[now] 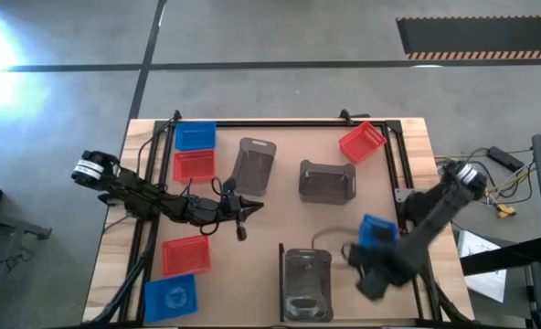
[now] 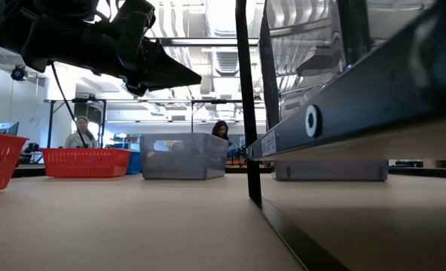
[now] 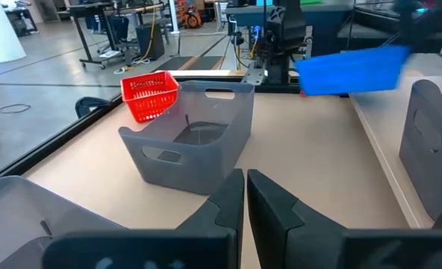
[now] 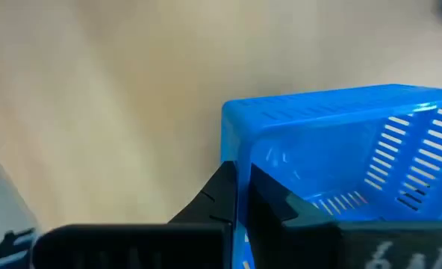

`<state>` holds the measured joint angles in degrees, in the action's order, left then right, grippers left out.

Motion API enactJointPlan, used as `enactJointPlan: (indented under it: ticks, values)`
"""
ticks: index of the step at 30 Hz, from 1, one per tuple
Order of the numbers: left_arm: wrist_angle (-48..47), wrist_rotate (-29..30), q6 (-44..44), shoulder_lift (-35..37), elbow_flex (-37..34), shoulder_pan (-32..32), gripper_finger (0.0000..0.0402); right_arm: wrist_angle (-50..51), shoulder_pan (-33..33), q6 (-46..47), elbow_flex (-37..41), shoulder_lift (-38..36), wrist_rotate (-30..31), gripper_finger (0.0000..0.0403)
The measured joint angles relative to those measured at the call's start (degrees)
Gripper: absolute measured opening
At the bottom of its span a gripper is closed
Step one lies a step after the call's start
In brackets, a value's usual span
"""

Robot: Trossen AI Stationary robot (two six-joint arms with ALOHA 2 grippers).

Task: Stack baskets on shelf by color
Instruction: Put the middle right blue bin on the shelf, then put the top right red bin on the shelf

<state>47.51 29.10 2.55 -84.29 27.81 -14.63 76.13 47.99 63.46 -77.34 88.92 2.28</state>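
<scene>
While the left arm reaches across the middle of the table, its claw [image 1: 242, 222] hangs well above the wood with the two fingers [image 3: 228, 202] pressed together on nothing. Left of it I see two red baskets [image 1: 194, 165] [image 1: 185, 255] and two blue ones [image 1: 195, 137] [image 1: 171, 295], all standing on the table. Just beyond the claw lies a grey basket [image 1: 253, 166], and a second grey basket [image 1: 327, 182] stands further right, near the middle. A third grey basket [image 1: 307, 285] sits on the pale shelf [image 1: 351, 306] at the near edge, beside the thin dark border [image 1: 281, 281]. A red basket [image 1: 361, 142] rests tilted at the far right corner. On the right side, the right claw [image 1: 373, 259] is clamped on the rim of a blue basket [image 4: 340, 149] and holds it up, close to the shelf, clear of the wood.
</scene>
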Motion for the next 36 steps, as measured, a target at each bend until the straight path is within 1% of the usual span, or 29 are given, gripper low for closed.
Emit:
enactJointPlan:
  ticks: [3, 6, 8, 14, 16, 22, 26, 30, 32, 36]
  values:
    - [0.0, 0.0, 0.0, 0.0, 0.0, 0.0, 0.0003, -0.2, 5.0, 4.7, -3.2, 5.3, -2.1, 0.0009]
    - [0.1, 0.0, 0.0, 0.0, 0.1, 0.0, 0.0003, -0.1, 8.5, 8.6, -5.1, 9.3, -4.2, 0.0009]
    - [0.1, 0.0, 0.0, 0.0, 0.4, 0.0, 0.0003, -0.8, 10.0, 10.3, -6.2, 10.8, -5.2, 0.0009]
    - [0.1, 0.0, -0.6, 0.0, 1.2, 0.0, 0.0003, -7.3, 13.1, 13.5, -8.7, 12.6, -7.1, 0.0009]
    - [0.1, 0.0, -1.5, 0.0, 1.6, 0.0, 0.0003, -7.4, 13.8, 13.4, -9.3, 13.0, -7.0, 0.0009]
    - [0.1, 0.0, -2.9, 0.0, 2.3, 0.1, 0.0003, -7.8, 15.6, 7.7, -9.7, 13.6, -7.1, 0.0009]
    - [0.6, 0.0, -3.0, 0.0, 2.3, 0.2, 0.0003, -7.8, 16.2, 6.4, -9.7, 13.7, -7.1, 0.0010]
    - [1.6, 0.0, -3.0, 0.0, 2.3, 0.2, 0.0003, -8.0, 16.6, 6.5, -9.7, 13.9, -8.4, 0.0033]
    - [1.6, 0.0, -3.0, 0.0, 2.3, 0.2, 0.0003, -7.8, 16.9, 7.1, -9.6, 14.0, -9.7, 0.0054]
    - [1.6, 0.0, -3.0, 0.0, 2.3, 0.2, 0.0003, -7.7, 17.0, 10.2, -9.5, 13.7, -10.2, 0.0099]
